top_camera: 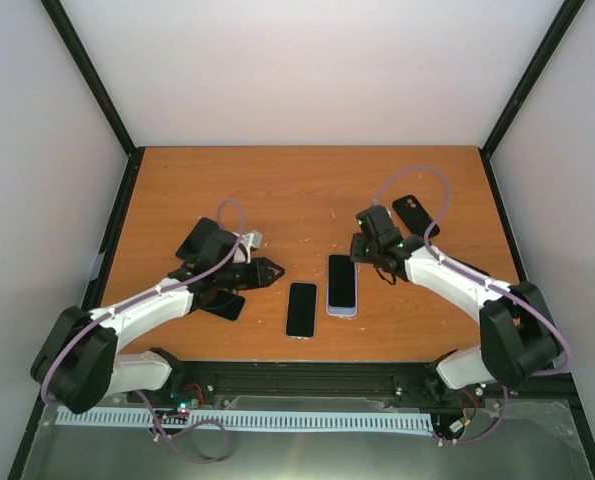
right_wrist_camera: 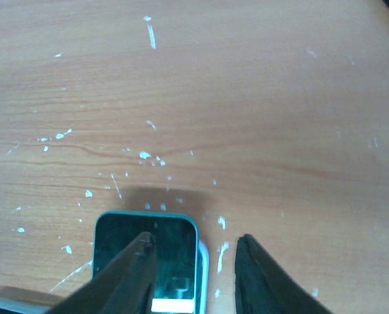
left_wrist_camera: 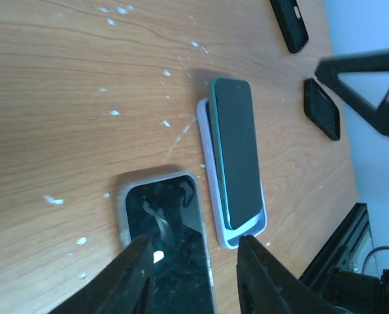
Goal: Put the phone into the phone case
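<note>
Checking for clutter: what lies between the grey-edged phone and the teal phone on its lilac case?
Only bare wooden table, between grey-edged phone and lilac case; the left wrist view shows it.

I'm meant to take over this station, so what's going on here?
Two robot arms are fitting a teal phone into a pale lavender phone case. The phone lies on top of the case, offset rather than seated. The right gripper hangs open over one end of that phone. The left gripper hangs open above a second, grey-edged phone with a dark screen lying beside it. Neither gripper holds anything.
</note>
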Controlling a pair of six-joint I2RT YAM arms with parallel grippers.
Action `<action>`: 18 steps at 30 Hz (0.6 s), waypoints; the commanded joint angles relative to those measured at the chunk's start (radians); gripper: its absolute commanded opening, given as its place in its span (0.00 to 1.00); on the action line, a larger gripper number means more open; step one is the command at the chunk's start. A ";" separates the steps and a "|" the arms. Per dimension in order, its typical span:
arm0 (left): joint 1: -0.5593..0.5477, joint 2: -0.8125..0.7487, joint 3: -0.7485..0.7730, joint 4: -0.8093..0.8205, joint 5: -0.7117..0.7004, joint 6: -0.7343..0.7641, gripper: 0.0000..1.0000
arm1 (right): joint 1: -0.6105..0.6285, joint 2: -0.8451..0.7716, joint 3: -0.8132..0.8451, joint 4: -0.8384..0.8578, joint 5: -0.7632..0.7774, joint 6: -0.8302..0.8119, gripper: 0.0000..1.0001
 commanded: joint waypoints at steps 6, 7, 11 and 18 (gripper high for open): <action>-0.205 0.199 0.079 0.183 0.004 0.022 0.00 | -0.087 0.198 0.152 0.051 -0.164 -0.114 0.03; -0.226 0.224 0.087 0.195 0.004 0.023 0.00 | -0.091 0.214 0.156 0.056 -0.169 -0.115 0.03; -0.306 0.316 0.115 0.260 0.013 0.024 0.00 | -0.116 0.287 0.184 0.069 -0.214 -0.112 0.03; -0.397 0.484 0.204 0.255 0.064 0.082 0.00 | -0.124 0.432 0.252 0.039 -0.279 -0.130 0.03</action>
